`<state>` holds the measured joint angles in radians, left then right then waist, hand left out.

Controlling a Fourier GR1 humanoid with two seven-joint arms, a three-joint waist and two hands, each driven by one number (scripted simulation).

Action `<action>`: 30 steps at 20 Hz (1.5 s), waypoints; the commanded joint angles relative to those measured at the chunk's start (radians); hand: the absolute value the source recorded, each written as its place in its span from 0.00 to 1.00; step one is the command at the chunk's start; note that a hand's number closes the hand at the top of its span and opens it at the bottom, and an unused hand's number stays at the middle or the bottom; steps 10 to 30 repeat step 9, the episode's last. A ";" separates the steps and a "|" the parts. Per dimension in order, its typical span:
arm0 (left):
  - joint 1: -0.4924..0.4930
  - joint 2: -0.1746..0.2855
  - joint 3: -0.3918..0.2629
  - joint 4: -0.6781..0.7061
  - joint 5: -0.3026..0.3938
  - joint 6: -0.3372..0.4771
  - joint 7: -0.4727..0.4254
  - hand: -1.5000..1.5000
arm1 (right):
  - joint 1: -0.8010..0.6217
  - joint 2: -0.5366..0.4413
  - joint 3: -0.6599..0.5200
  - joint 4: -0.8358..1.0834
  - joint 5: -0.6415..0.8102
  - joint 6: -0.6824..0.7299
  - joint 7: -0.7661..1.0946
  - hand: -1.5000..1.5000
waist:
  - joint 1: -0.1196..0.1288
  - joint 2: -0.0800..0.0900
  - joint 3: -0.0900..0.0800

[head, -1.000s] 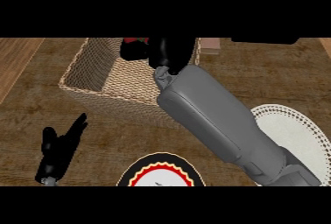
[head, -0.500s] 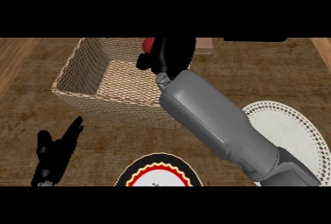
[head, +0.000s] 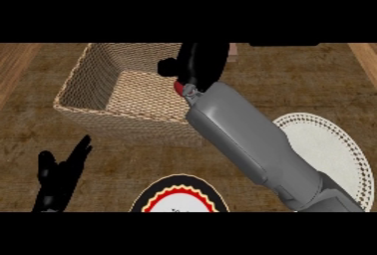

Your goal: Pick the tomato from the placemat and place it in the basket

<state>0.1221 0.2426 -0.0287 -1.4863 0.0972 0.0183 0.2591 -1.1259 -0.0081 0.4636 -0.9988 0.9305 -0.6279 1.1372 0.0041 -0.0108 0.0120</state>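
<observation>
Nearest the viewer, one plate (head: 157, 192) with a red and yellow band inside a black rim lay in front of the basket, cut off by the lower edge. To the front-left of the basket, the one left hand (head: 59, 177) rested on the counter (head: 309, 82), released, its fingers straight and pointing up toward the basket's near wall but well apart from it. One white lacy placemat (head: 330, 145) lay to the basket's front-right, bare where it showed and partly covered by the grey right forearm (head: 247, 142), which ran slantwise from the lower right up to the basket's right side. The single woven basket (head: 87, 85) stood beyond, its inside bare but for the tomato. Over its right edge hung the right hand (head: 200, 62), fingers curled down. The one tomato (head: 179, 87) appeared only as a red sliver under that hand, so it seemed to lie released there, just inside the basket's right wall.
</observation>
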 commanded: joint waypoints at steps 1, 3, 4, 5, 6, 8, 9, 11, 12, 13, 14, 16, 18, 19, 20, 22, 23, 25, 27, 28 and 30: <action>0.029 -0.016 0.016 0.095 0.004 0.005 -0.002 0.50 | 0.038 0.004 -0.055 -0.098 0.054 -0.024 0.160 0.00 | -0.030 0.001 -0.013; -0.001 0.003 0.033 0.090 0.017 -0.007 0.021 0.50 | 0.065 0.008 -0.062 -0.134 0.073 -0.077 0.211 0.00 | -0.029 0.001 -0.013; 0.070 -0.017 -0.001 0.050 -0.013 0.011 -0.003 0.50 | 0.075 0.008 -0.085 -0.169 0.116 -0.031 0.211 0.00 | -0.031 -0.005 -0.012; 0.069 -0.031 -0.003 0.028 -0.018 0.032 0.002 0.50 | 0.108 -0.027 -0.117 -0.217 0.112 -0.007 0.196 0.00 | -0.045 -0.008 -0.011; 0.079 -0.007 0.012 0.007 0.000 0.014 0.031 0.50 | 0.116 -0.011 -0.131 -0.243 0.142 -0.010 0.220 0.00 | -0.043 -0.009 -0.011; 0.043 -0.016 0.021 0.078 -0.009 0.018 0.002 0.50 | 0.195 -0.032 -0.131 -0.324 0.154 0.044 0.196 0.00 | -0.057 -0.005 -0.012; 0.086 -0.001 0.026 0.061 -0.006 0.002 -0.018 0.50 | 0.239 -0.040 -0.151 -0.360 0.146 0.034 0.183 0.00 | -0.049 -0.004 -0.012; 0.086 -0.001 0.026 0.061 -0.006 0.002 -0.018 0.50 | 0.239 -0.040 -0.151 -0.360 0.146 0.034 0.183 0.00 | -0.049 -0.004 -0.012; 0.086 -0.001 0.026 0.061 -0.006 0.002 -0.018 0.50 | 0.239 -0.040 -0.151 -0.360 0.146 0.034 0.183 0.00 | -0.049 -0.004 -0.012; 0.086 -0.001 0.026 0.061 -0.006 0.002 -0.018 0.50 | 0.239 -0.040 -0.151 -0.360 0.146 0.034 0.183 0.00 | -0.049 -0.004 -0.012; 0.086 -0.001 0.026 0.061 -0.006 0.002 -0.018 0.50 | 0.239 -0.040 -0.151 -0.360 0.146 0.034 0.183 0.00 | -0.049 -0.004 -0.012; 0.086 -0.001 0.026 0.061 -0.006 0.002 -0.018 0.50 | 0.239 -0.040 -0.151 -0.360 0.146 0.034 0.183 0.00 | -0.049 -0.004 -0.012; 0.086 -0.001 0.026 0.061 -0.006 0.002 -0.018 0.50 | 0.239 -0.040 -0.151 -0.360 0.146 0.034 0.183 0.00 | -0.049 -0.004 -0.012; 0.086 -0.001 0.026 0.061 -0.006 0.002 -0.018 0.50 | 0.239 -0.040 -0.151 -0.360 0.146 0.034 0.183 0.00 | -0.049 -0.004 -0.012; 0.086 -0.001 0.026 0.061 -0.006 0.002 -0.018 0.50 | 0.239 -0.040 -0.151 -0.360 0.146 0.034 0.183 0.00 | -0.049 -0.004 -0.012; 0.086 -0.001 0.026 0.061 -0.006 0.002 -0.018 0.50 | 0.239 -0.040 -0.151 -0.360 0.146 0.034 0.183 0.00 | -0.049 -0.004 -0.012; 0.086 -0.001 0.026 0.061 -0.006 0.002 -0.018 0.50 | 0.239 -0.040 -0.151 -0.360 0.146 0.034 0.183 0.00 | -0.049 -0.004 -0.012; 0.086 -0.001 0.026 0.061 -0.006 0.002 -0.018 0.50 | 0.239 -0.040 -0.151 -0.360 0.146 0.034 0.183 0.00 | -0.049 -0.004 -0.012; 0.086 -0.001 0.026 0.061 -0.006 0.002 -0.018 0.50 | 0.239 -0.040 -0.151 -0.360 0.146 0.034 0.183 0.00 | -0.049 -0.004 -0.012; 0.086 -0.001 0.026 0.061 -0.006 0.002 -0.018 0.50 | 0.239 -0.040 -0.151 -0.360 0.146 0.034 0.183 0.00 | -0.049 -0.004 -0.012; 0.086 -0.001 0.026 0.061 -0.006 0.002 -0.018 0.50 | 0.239 -0.040 -0.151 -0.360 0.146 0.034 0.183 0.00 | -0.049 -0.004 -0.012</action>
